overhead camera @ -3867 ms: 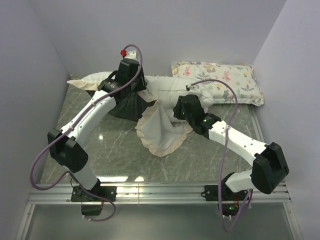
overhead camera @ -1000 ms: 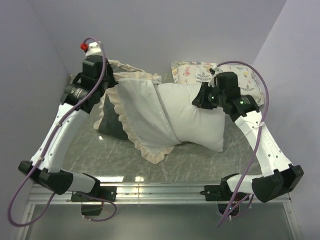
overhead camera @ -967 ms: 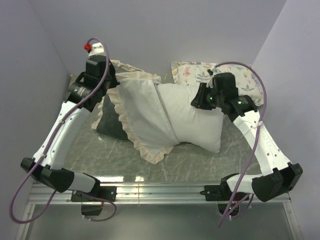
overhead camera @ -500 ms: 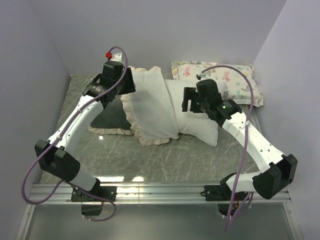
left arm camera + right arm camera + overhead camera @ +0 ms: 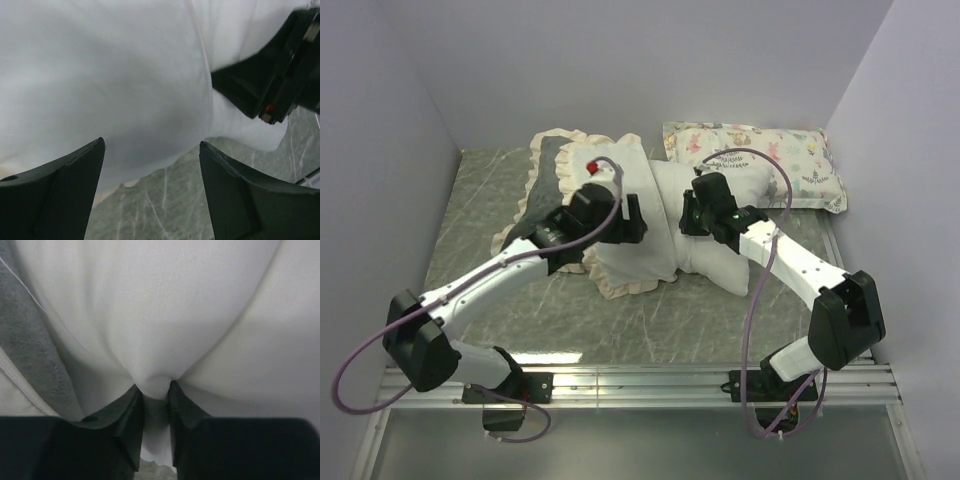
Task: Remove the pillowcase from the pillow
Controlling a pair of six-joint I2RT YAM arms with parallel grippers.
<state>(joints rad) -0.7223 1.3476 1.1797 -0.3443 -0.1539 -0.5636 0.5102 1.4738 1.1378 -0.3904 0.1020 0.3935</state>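
right pincer (image 5: 154, 387) is pressed shut on a fold of the pillow (image 5: 712, 258), mid-tabletop (image 5: 480, 215). left pincer (image 5: 151, 145) is spread and empty, hovering over white cloth just left of the right one. pillowcase (image 5: 552, 175) is bunched over the pillow's left half, grey side and frill toward far left. looks roughly half off. next: left should bite lining or frill only, not the pillow, then pull left while right anchors. risks: catching both layers, or right's small pinch slipping.

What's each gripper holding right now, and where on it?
Right gripper is shut on a pinched fold of the white pillow, beside the pillowcase edge. Left gripper is open, holding nothing.
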